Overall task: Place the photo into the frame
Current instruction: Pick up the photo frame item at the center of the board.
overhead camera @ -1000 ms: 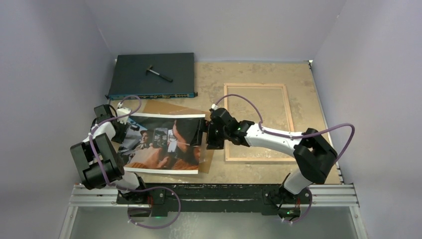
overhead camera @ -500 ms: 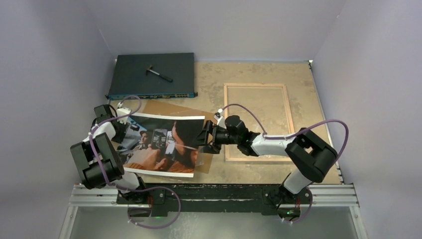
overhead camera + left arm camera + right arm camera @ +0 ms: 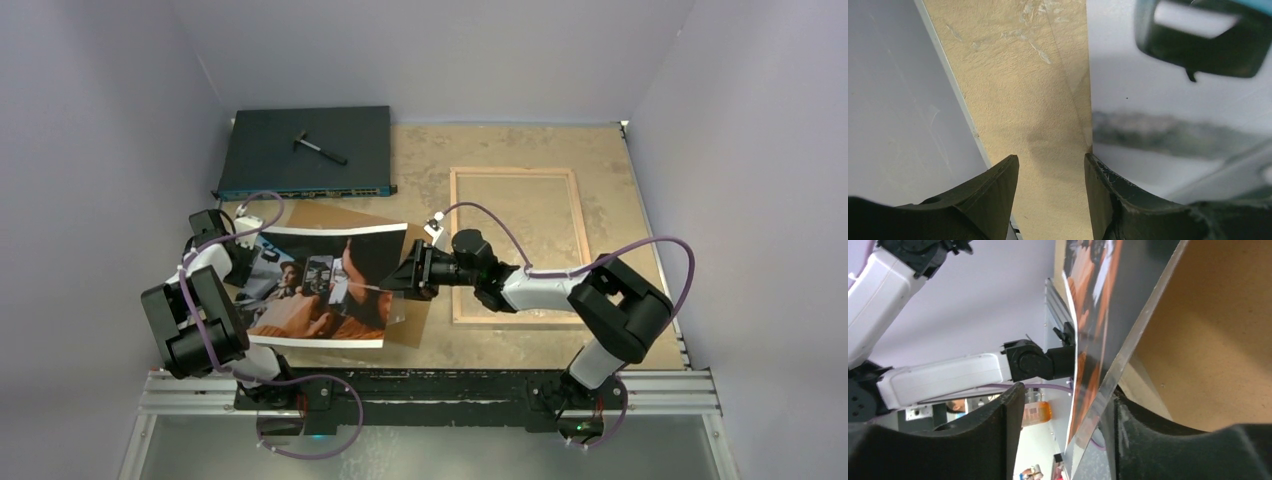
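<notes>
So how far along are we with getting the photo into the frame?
Early. Done: nothing yet; the frame lies empty off to the right. In hand: the photo sits over the brown backing board, with the left gripper at its left edge and the right gripper straddling its right edge, jaws not clamped. Left: grip it, carry it across and lay it in the frame.

Right jaws rolled sideways, narrowed over photo (image 3: 320, 285) right edge; edge shifted left, apparently lifted off backing board (image 3: 340, 213).
</notes>
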Robot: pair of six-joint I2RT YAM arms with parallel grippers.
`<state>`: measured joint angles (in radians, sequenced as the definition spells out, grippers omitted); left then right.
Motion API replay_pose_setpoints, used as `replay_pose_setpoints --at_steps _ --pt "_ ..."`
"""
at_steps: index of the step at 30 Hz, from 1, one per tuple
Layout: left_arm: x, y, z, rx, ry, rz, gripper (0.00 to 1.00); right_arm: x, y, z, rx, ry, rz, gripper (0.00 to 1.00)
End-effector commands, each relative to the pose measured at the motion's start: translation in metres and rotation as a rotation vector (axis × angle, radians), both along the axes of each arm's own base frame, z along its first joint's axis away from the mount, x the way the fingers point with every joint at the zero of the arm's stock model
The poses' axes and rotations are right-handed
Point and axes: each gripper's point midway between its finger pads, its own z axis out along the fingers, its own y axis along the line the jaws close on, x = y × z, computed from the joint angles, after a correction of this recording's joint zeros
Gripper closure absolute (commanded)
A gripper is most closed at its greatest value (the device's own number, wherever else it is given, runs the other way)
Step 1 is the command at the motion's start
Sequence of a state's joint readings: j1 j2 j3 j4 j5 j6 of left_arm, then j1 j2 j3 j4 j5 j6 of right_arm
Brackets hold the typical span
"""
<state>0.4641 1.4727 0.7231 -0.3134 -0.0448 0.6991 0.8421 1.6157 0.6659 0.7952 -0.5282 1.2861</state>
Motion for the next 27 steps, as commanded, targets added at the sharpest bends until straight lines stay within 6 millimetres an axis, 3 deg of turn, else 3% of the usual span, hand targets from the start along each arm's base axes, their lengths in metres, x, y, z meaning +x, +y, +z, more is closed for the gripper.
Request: replay_pose_setpoints --at_steps 1,10,22,27 --pt "-0.031 -0.027 -0.028 -0.152 0.145 0.014 0.50 0.014 0.003 0.005 -0.046 -0.063 -0.029 0.47" --pt "-0.002 -0.016 -0.018 -0.155 0.100 0.058 0.52 0.023 -0.010 0.009 -0.039 -0.067 -0.051 0.76" --pt "0.022 -0.015 -0.018 -0.118 0.082 0.074 0.53 0.033 -0.013 0.013 -0.018 -0.060 -0.034 0.91" --pt "0.031 -0.021 -0.016 -0.110 0.074 0.070 0.53 0.050 -0.026 0.023 -0.022 -0.083 -0.057 0.97"
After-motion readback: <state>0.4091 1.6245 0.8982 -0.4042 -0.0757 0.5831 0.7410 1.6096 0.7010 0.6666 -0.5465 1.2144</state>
